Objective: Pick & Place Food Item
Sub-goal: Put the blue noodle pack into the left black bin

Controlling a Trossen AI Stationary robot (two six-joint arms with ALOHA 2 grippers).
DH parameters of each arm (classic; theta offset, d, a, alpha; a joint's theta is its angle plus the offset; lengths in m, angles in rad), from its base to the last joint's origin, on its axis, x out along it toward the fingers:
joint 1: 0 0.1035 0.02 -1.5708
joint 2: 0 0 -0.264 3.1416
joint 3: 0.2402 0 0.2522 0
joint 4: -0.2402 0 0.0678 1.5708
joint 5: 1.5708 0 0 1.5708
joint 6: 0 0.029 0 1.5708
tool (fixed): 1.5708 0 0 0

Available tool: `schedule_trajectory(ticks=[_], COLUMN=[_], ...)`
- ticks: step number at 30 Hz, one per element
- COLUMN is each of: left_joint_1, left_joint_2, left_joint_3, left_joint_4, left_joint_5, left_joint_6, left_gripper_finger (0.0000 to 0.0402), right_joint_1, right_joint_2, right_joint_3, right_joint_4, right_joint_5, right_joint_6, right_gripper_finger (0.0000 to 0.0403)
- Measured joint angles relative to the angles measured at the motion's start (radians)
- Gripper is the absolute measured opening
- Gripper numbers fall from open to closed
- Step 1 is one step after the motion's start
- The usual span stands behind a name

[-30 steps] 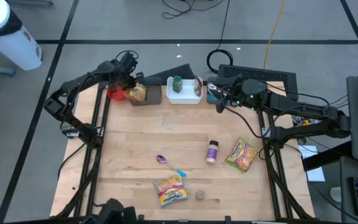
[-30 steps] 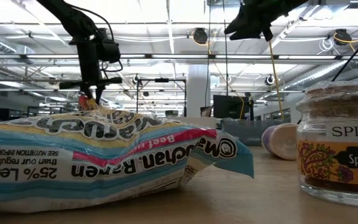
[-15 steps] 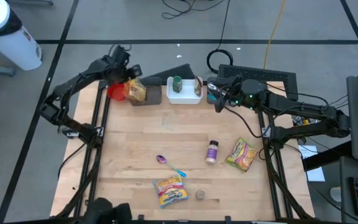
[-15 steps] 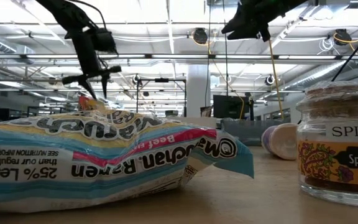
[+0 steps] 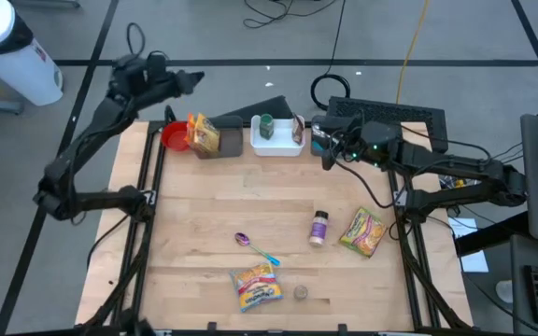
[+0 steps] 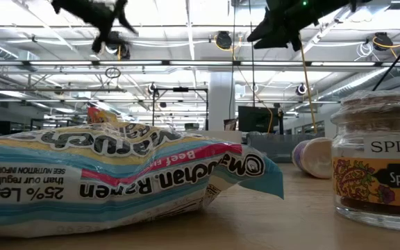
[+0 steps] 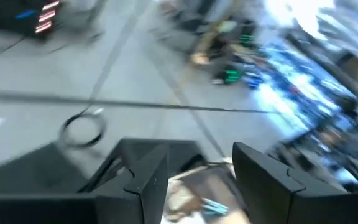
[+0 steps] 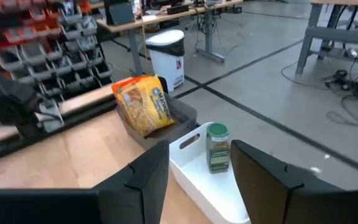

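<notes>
- Two ramen packs lie on the table (image 5: pixel 204 224): one near the front edge (image 5: pixel 256 286) reads "Maruchan Ramen", "Beef" and "25% Less" upside down in the low view; the other (image 5: pixel 363 231) lies at the right, its print too small to read.
- A yellow food pack (image 5: pixel 204 135) stands tilted in the dark bin (image 5: pixel 224 145) at the back; its lettering is unreadable. Just beside it, the white bin (image 5: pixel 278 142) holds a green-capped jar (image 5: pixel 266 125).
- One small jar (image 6: pixel 379 167) in the low view reads "SPICE" and "Spanis…", cut off by the frame edge. Another bottle (image 5: pixel 318 227) lies on its side mid-table, label illegible.
- Left gripper (image 5: pixel 187 80) hovers beyond the table's back left corner, fingers apart, holding nothing; its wrist view is blurred.
- Right gripper (image 5: pixel 323 140) hangs by the white bin, fingers parted around nothing.
- A purple-bowled spoon (image 5: pixel 253 246) lies near the front pack.
</notes>
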Motion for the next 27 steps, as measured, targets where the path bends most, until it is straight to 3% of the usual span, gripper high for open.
schedule_trajectory(ticks=[3, 8, 15, 21, 27], left_joint_1=[-0.063, -0.245, -0.624, -0.874, -1.048], left_joint_2=[-0.076, -0.162, -0.158, -0.116, -0.051], left_joint_3=[0.0, 0.0, -0.027, -0.143, -0.312], left_joint_4=[-0.015, -0.172, -0.318, -0.271, -0.048], left_joint_5=[0.038, 0.032, -0.2, -0.295, -0.305], left_joint_6=[0.05, 0.102, 0.039, -0.114, -0.283], left_gripper_finger=[0.0186, 0.0186, 0.0186, 0.0186, 0.0186], right_joint_1=[0.0, 0.0, 0.0, 0.005, 0.051], right_joint_2=[0.0, 0.0, 0.0, 0.0, 0.0], right_joint_3=[-0.03, -0.084, -0.146, -0.169, -0.176], right_joint_4=[0.035, 0.101, 0.135, 0.136, 0.136], right_joint_5=[-0.044, -0.195, -0.34, -0.419, -0.435], right_joint_6=[0.067, 0.141, 0.234, 0.286, 0.265], right_gripper_finger=[0.0164, 0.0164, 0.0164, 0.0164, 0.0164])
